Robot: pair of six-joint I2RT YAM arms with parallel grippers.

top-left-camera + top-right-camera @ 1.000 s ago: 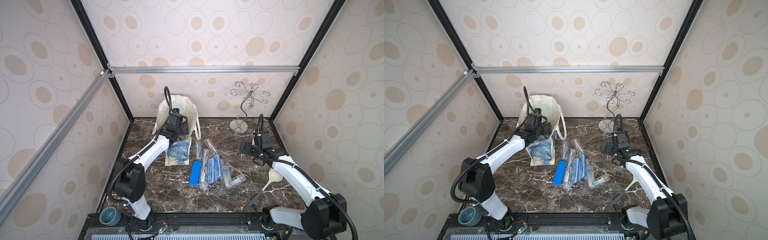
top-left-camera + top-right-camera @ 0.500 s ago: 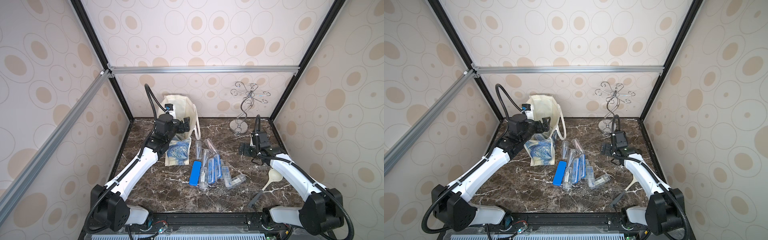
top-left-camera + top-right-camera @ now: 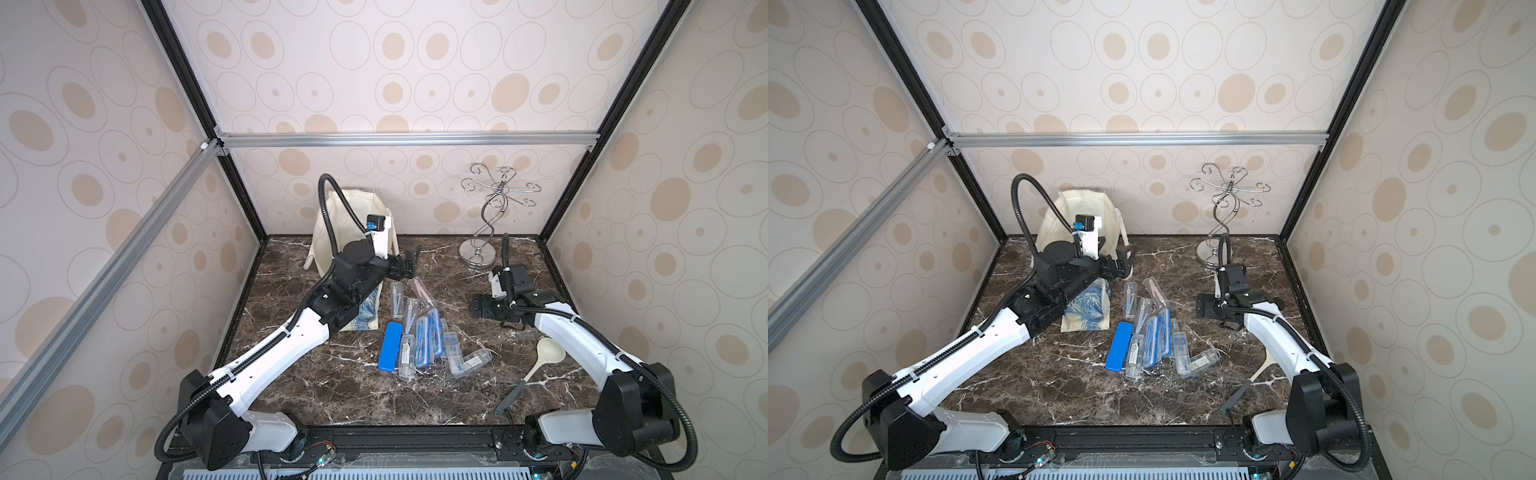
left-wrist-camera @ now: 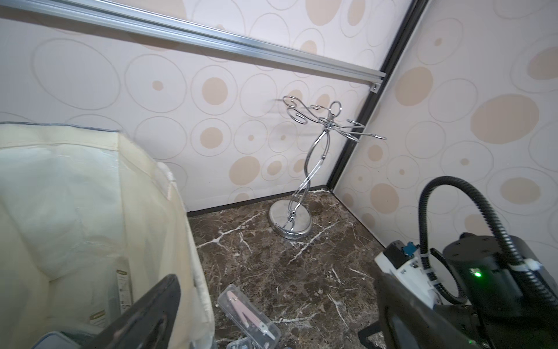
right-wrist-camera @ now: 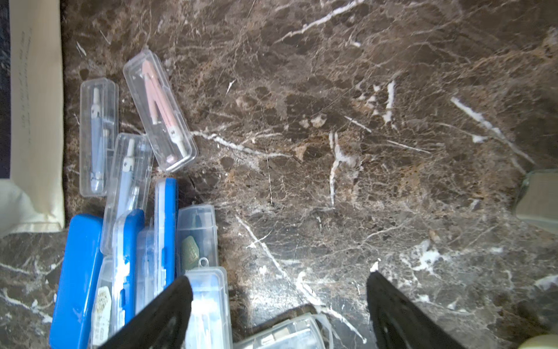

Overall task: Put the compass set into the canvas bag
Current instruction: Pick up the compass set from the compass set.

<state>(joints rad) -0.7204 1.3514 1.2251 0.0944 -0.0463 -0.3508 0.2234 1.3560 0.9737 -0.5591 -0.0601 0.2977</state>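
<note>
The canvas bag (image 3: 328,232) (image 3: 1059,216) stands at the back left, mouth open, its blue painted face (image 3: 368,316) towards the front. My left gripper (image 3: 409,259) (image 4: 277,317) hangs open and empty just right of the bag's rim (image 4: 181,211); a case edge (image 4: 51,340) shows inside the bag. Several compass set cases (image 3: 415,332) (image 3: 1150,332) lie piled mid-table, among them a clear case with a pink compass (image 5: 160,111) (image 4: 247,317) and a solid blue case (image 3: 390,345) (image 5: 78,278). My right gripper (image 3: 478,309) (image 5: 277,314) is open and empty, low over the pile's right edge.
A chrome wire stand (image 3: 478,253) (image 4: 291,223) stands at the back right. A cream spoon (image 3: 548,353) with a dark handle lies near my right arm at the front right. Patterned walls close in the marble table (image 3: 332,395) on three sides.
My left arm lifted and swung right, away from the bag's mouth, and its gripper opened fully. My right gripper shifted slightly towards the pile of cases, jaws a little narrower.
</note>
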